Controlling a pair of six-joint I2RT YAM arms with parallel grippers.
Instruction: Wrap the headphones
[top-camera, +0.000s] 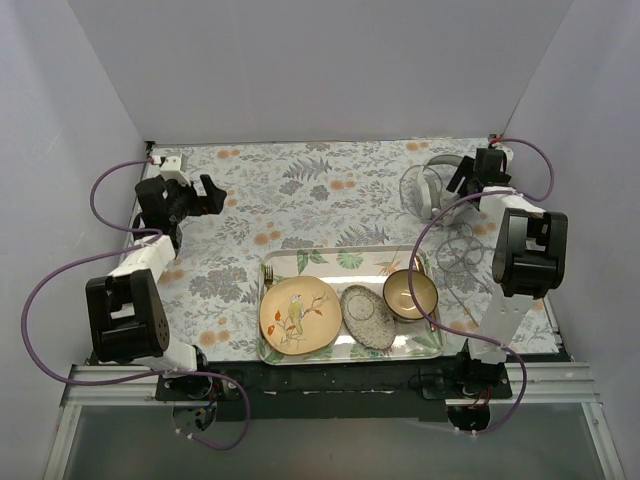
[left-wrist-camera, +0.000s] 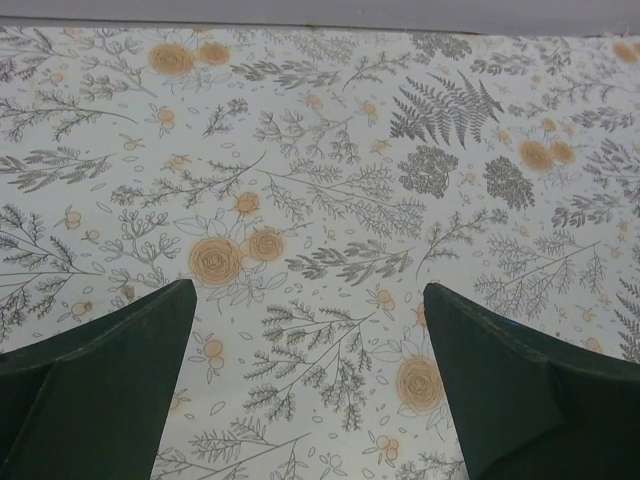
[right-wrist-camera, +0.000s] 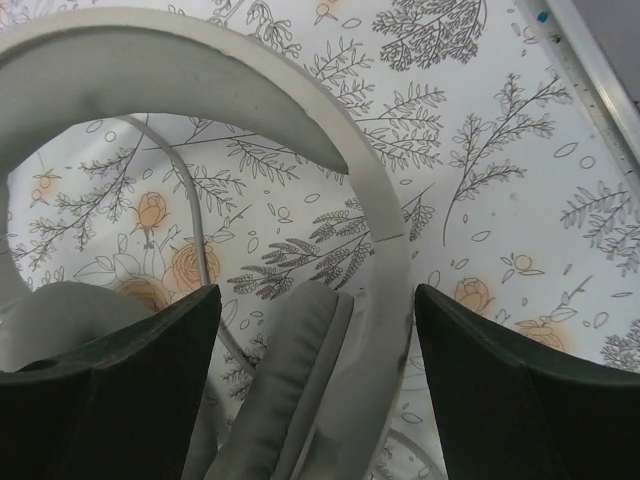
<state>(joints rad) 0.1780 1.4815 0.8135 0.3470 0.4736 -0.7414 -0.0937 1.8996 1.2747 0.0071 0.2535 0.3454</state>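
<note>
The light grey headphones (right-wrist-camera: 360, 170), an arched headband with padded ear cups and a thin cable, lie on the floral bench (left-wrist-camera: 330, 150) between the spread right fingers (right-wrist-camera: 500, 400). The left fingers (left-wrist-camera: 100, 390), also spread, hang well apart from them. Nearer the bases than either fingers, a tray (top-camera: 340, 262) holds a bird plate (top-camera: 298, 315), a speckled dish (top-camera: 367, 317) and a bowl (top-camera: 410, 293).

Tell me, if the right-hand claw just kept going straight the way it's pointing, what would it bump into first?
Probably the headphones: the right gripper is open, with an ear cup and the headband's side lying straight ahead between its fingers. How close is hard to judge.
</note>
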